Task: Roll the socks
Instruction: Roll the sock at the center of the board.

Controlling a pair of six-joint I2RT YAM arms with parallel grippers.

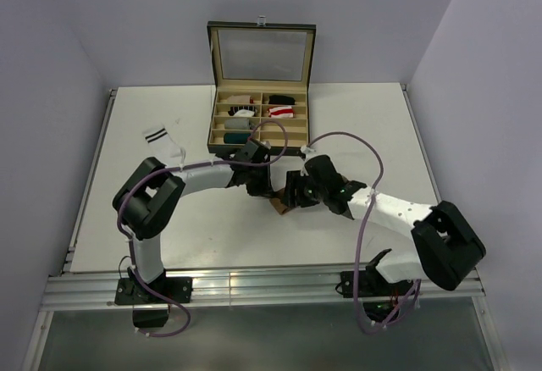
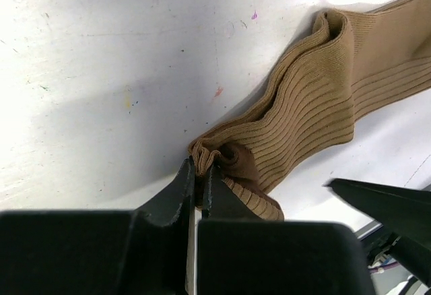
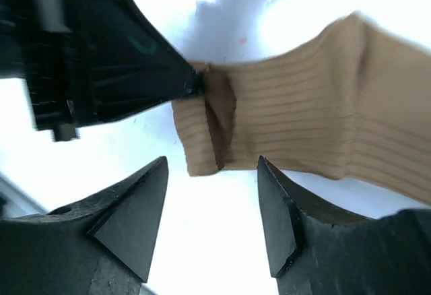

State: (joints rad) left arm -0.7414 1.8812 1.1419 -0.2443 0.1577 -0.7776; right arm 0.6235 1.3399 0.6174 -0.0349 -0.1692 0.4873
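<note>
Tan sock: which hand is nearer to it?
Left. The left hand is shut on the tan sock at its folded end, touching it. The right hand is open beside that same end, not gripping it.

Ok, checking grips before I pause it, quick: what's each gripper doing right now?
Left gripper: shut on the tan sock, pinching its end.
Right gripper: open, holding nothing.

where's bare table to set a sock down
Bare table right of the box, and the near strip between the arm bases. Crowded mid-table: left pincer and right pincer meet at the tan sock; striped sock lies left of the box.
</note>
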